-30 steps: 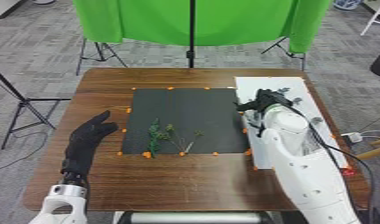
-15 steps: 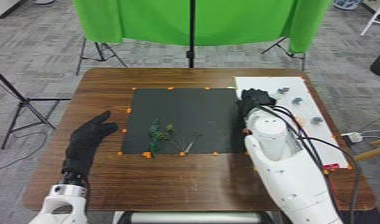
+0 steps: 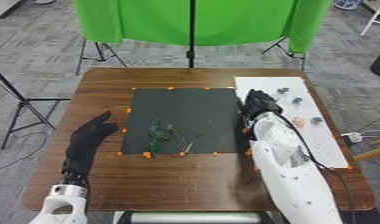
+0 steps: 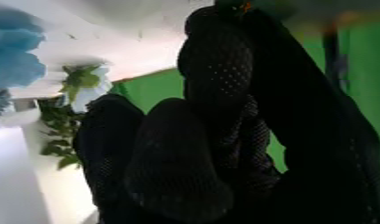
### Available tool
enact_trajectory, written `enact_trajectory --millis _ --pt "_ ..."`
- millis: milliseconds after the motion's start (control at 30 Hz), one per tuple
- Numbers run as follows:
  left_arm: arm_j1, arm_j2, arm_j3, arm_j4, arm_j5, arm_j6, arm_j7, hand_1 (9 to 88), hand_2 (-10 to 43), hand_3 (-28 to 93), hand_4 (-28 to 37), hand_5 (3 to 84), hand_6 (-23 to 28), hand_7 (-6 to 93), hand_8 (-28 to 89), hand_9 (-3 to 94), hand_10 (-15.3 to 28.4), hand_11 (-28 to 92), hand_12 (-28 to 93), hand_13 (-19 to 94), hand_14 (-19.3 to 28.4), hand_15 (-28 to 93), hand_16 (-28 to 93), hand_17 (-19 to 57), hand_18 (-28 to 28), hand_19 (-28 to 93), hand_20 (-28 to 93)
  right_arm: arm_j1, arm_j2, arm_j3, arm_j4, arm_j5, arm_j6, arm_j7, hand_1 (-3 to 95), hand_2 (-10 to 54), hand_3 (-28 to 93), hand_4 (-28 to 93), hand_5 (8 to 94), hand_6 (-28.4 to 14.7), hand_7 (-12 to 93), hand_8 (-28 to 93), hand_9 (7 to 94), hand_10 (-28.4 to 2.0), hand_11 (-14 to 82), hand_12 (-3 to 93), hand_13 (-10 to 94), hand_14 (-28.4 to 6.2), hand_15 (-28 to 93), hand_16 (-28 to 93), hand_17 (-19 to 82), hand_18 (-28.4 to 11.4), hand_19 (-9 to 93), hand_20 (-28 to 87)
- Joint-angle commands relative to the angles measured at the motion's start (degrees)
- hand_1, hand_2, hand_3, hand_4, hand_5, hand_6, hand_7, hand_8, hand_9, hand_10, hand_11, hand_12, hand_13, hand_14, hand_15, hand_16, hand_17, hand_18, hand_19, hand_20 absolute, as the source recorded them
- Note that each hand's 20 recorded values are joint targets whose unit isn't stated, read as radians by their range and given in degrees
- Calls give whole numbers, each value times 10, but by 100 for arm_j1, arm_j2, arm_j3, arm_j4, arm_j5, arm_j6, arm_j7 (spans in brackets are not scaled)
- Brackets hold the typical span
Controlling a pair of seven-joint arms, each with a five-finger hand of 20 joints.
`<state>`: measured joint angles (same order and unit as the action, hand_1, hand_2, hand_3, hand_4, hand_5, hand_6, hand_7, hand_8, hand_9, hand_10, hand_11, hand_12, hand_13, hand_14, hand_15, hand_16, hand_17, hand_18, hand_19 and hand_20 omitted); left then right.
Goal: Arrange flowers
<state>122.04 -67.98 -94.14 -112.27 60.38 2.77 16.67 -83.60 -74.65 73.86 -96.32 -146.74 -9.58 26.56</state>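
Observation:
In the head view the right hand [image 3: 259, 104] is over the border between the black mat [image 3: 178, 107] and the white board [image 3: 266, 84]. Blue-grey flowers [image 3: 316, 120] and a pinkish flower [image 3: 298, 121] are on that board. Green stems [image 3: 154, 134] and a small sprig [image 3: 200, 134] lie on the mat's near part. The left hand [image 3: 93, 131] hovers open left of the mat. In the right wrist view the right hand [image 4: 178, 160] has curled fingers, tips close to the thumb; I see no flower clearly between them. Beyond it are blue petals [image 4: 16, 55] and a white flower [image 4: 93, 92].
Orange markers [image 3: 147, 155] line the mat's edges on the brown table [image 3: 169, 180]. A green cloth [image 3: 231, 22] on a black stand hangs behind the table. Dark cables run along the right arm.
With the right hand still at the mat's right edge, its arm has turned a little, uncovering the pinkish and blue-grey flowers. The left hand has stayed put.

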Motion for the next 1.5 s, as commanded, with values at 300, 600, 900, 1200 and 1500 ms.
enact_trajectory --millis 300,600,900,1200,1500 --pt "72 -26 -11 -2 -10 -99 -87 219 -48 683 -194 472 18 112 -42 487 133 192 176 392 163 181 80 64 142 71 264 -906 292 -504 -1490 -148 -84 36 549 -95 574 -24 874 -29 246 231 937 -91 490 225 937 -19 715 235 725 -114 932 650" --pt "109 18 -45 -36 23 -144 -136 219 -49 684 -194 473 19 111 -42 485 133 191 176 391 162 179 79 64 142 71 264 -1141 -213 -485 -1457 474 -468 531 549 -95 570 -21 875 -29 246 228 937 -91 488 224 937 -17 715 233 726 -113 932 650" --pt "124 35 -58 -52 30 -182 -169 218 -50 684 -194 472 21 105 -42 483 133 190 176 388 163 177 80 63 142 71 263 -1189 -543 -538 -1286 268 -322 629 550 -95 569 -19 877 -33 240 224 937 -92 487 221 937 -15 714 232 728 -109 932 646" --pt "104 47 -81 -45 47 -252 -207 216 -51 685 -192 471 21 100 -41 481 133 187 176 387 162 174 82 61 142 67 262 -1257 -673 -445 -1210 252 -412 500 515 -95 532 -21 878 -35 238 200 937 -94 474 217 937 -13 703 229 727 -105 932 637" --pt "87 31 -103 -35 78 -362 -243 215 -54 684 -192 466 21 96 -39 476 134 183 178 382 165 168 83 58 143 64 261 -1282 -681 -373 -1219 135 -516 384 448 -95 543 -51 863 -32 258 109 937 -97 455 227 937 -13 684 238 719 -103 932 622"
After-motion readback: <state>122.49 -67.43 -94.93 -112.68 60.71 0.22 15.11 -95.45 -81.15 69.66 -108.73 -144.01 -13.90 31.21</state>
